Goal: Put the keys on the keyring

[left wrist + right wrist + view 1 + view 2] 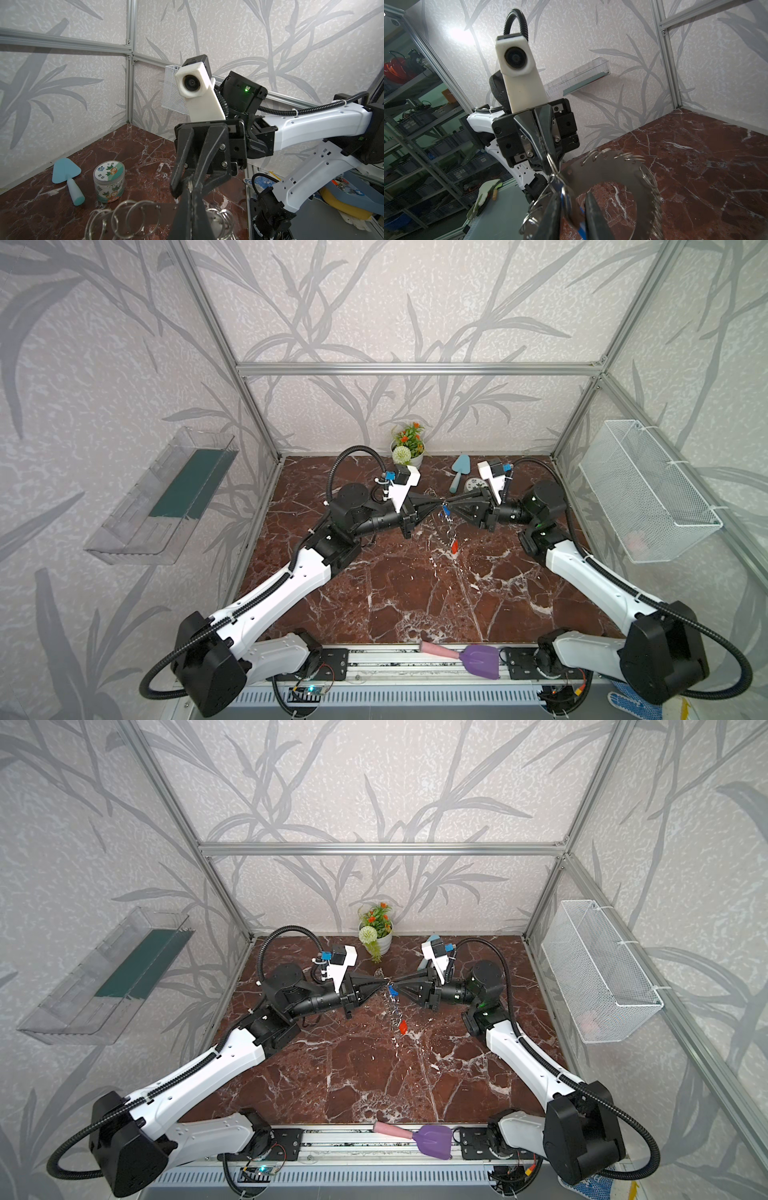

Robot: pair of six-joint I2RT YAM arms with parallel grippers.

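Above the marble table [415, 593], the keyring [623, 166] hangs edge-down between both arms. The left gripper [550, 164] is clamped on its upper rim. The right gripper [572, 192], jaws narrowly parted, straddles the plate beside the blue key [446, 511], and whether it grips is unclear. The orange-red key [454, 546] dangles lowest.

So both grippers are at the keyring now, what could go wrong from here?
1. The keyring hangs from its upper rim, pinched in the left gripper. A slip would drop it onto the marble table.
2. The right gripper sits tip to tip with the left. Opposing pulls could yank the keyring free.
3. The blue key dangles just below the tips and may snag.
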